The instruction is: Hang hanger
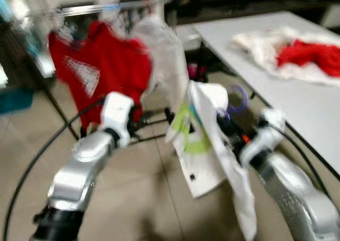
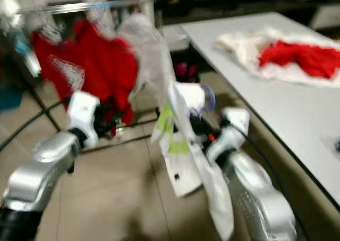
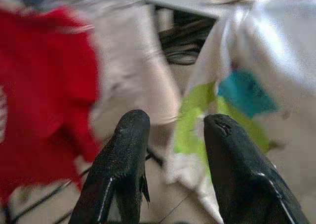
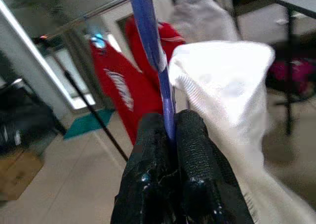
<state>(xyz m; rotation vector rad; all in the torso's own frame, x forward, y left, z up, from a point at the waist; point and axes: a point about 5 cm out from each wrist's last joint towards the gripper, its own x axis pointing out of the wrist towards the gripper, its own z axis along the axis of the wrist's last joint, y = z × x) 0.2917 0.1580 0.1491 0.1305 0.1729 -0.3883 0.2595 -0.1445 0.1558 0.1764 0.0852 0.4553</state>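
Clothes rail (image 1: pixel 95 8) behind, blue hanger (image 4: pixel 150 41) clamped between right gripper (image 4: pixel 170 127) fingers

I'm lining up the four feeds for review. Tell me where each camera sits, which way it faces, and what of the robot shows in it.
Left eye view: on the head, facing forward and down at the clothes rack, red shirt and table; both silver arms show.
Right eye view: same head, same scene, slightly shifted.
Left wrist view: looks along the open left end effector toward the red shirt and white garment.
Right wrist view: looks along the right end effector, shut on the blue hanger carrying the white garment.
Shared: all four show the red shirt.
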